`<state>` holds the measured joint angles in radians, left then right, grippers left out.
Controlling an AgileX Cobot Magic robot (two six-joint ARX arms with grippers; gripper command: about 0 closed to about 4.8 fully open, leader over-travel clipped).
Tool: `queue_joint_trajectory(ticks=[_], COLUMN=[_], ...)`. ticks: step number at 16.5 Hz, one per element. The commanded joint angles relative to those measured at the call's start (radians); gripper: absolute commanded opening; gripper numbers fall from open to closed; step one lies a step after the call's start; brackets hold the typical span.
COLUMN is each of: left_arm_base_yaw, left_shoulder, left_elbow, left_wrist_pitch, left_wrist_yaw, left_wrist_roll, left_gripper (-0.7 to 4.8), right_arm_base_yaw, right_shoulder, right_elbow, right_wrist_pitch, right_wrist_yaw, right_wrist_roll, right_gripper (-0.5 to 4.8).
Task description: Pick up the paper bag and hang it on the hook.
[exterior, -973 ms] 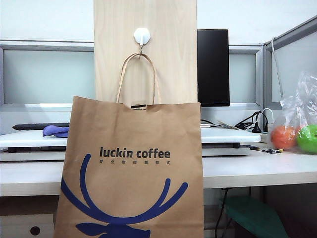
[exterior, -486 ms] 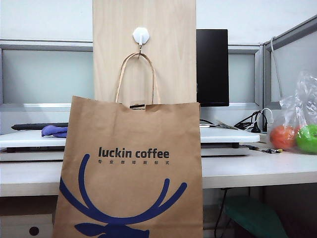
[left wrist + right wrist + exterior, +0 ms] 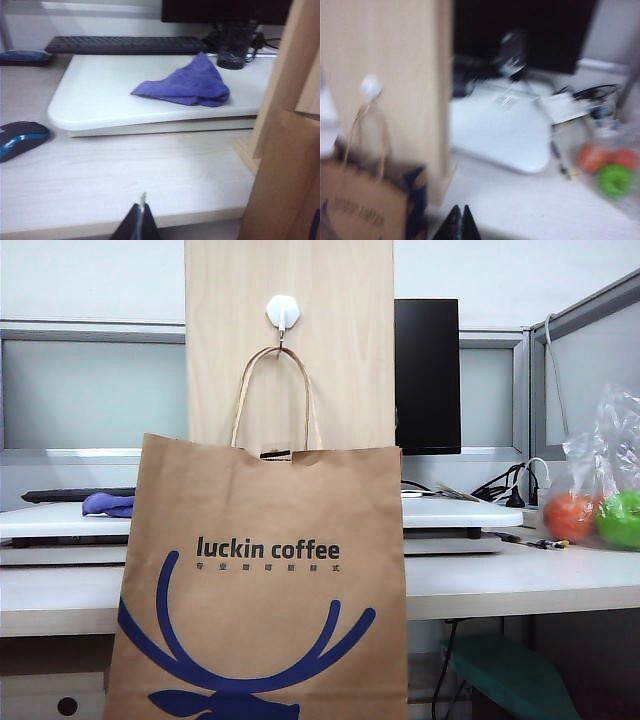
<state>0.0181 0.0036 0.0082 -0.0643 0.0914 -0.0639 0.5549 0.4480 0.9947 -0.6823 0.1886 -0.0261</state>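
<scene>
The brown paper bag (image 3: 260, 570) with "luckin coffee" print and a blue deer logo hangs by its twisted handle (image 3: 275, 390) from the white hook (image 3: 283, 312) on the tall wooden board (image 3: 340, 340). The blurred right wrist view shows the bag (image 3: 360, 205), the hook (image 3: 370, 86) and the board (image 3: 395, 60). My right gripper (image 3: 459, 209) is shut and empty, off to the side of the bag above the desk. My left gripper (image 3: 141, 207) is shut and empty at the desk's front edge, with the bag's side (image 3: 285, 180) beside it. Neither gripper shows in the exterior view.
A purple cloth (image 3: 187, 85) lies on a white platform (image 3: 100, 105), with a keyboard (image 3: 125, 45) and a dark cup (image 3: 232, 47) behind it. A mouse (image 3: 20, 139) sits on the desk. A monitor (image 3: 427, 375) stands behind the board. A clear bag of fruit (image 3: 600, 500) sits at the right.
The whole scene has drifted a few pixels left in the exterior view. The bag still hangs from the hook.
</scene>
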Motion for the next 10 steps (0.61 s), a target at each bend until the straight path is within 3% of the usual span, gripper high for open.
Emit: queue_joint_trajectory(ticks=[1, 4, 6, 10], left_arm_base_yaw=[0.001, 0.002, 0.002, 0.002], left_shoulder=[0.000, 0.000, 0.000, 0.000], left_elbow=[0.001, 0.001, 0.001, 0.001], left_wrist_pitch=[0.010, 0.010, 0.010, 0.010], left_wrist_yaw=[0.016, 0.021, 0.021, 0.022], left_wrist_roll=[0.003, 0.003, 0.003, 0.003], left_gripper=[-0.06, -0.05, -0.05, -0.06], right_arm_base_yaw=[-0.292, -0.544, -0.637, -0.647], right_shoulder=[-0.055, -0.148, -0.230, -0.276], right_elbow=[-0.001, -0.145, -0.333, -0.628], right_wrist_pitch=[0.029, 0.160, 0.254, 0.399], right_wrist_yaw=[-0.108, -0.124, -0.191, -0.222], right_wrist_roll=[0.025, -0.001, 0.000, 0.013], right_gripper=[-0.04, -0.04, -0.04, -0.04])
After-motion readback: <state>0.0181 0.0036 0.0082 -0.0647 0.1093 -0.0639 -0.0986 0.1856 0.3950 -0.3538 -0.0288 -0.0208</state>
